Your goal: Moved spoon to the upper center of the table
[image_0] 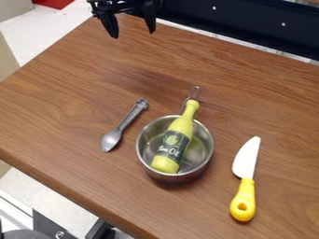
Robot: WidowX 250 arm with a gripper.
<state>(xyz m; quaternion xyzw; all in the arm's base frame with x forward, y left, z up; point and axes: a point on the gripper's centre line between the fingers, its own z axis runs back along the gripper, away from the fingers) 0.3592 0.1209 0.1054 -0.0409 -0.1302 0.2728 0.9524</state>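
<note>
At the top edge of the camera view, left of centre, the black gripper (133,28) hangs over the table's far edge. Its two fingers are spread apart with nothing between them. A grey spoon (128,120) lies on the wooden table (74,93), left of the metal pot. The spoon's bowl points toward the lower left and its handle end toward the upper right, well below the gripper and apart from it.
Just right of the spoon stands a metal pot (144,161) with a wire handle; a yellow-green bottle (174,142) leans inside it. A knife (245,179) with a yellow handle lies at the right. A dark rail (249,25) runs behind the table.
</note>
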